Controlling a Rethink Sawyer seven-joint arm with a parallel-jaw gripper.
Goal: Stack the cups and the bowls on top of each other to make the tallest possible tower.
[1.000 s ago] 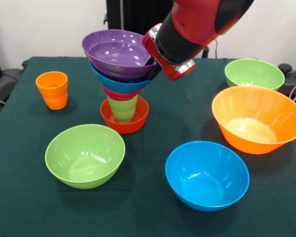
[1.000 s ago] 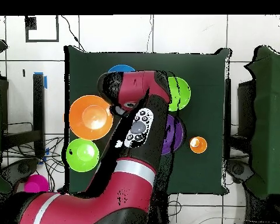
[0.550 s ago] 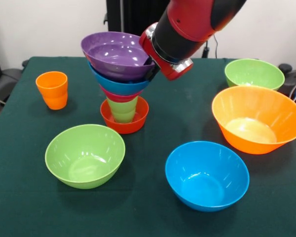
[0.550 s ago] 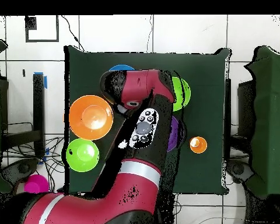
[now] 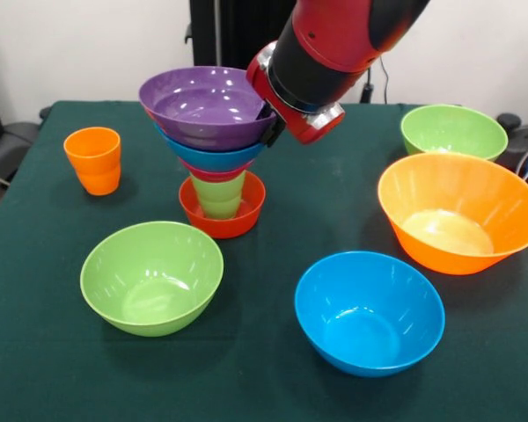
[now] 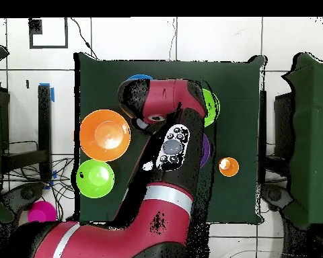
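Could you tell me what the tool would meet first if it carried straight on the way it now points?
Judging by the front view, the tool points down and leftward at the rim of the purple bowl topping the tower, so that bowl comes first. Its tips are hidden, so contact is unclear.

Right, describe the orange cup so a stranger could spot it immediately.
Start at the tall stack of bowls on the green table in the front view. Look left of it, towards the table's left edge, where the orange cup stands alone and upright. It is the only small, narrow orange thing; the other orange pieces are wide bowls.
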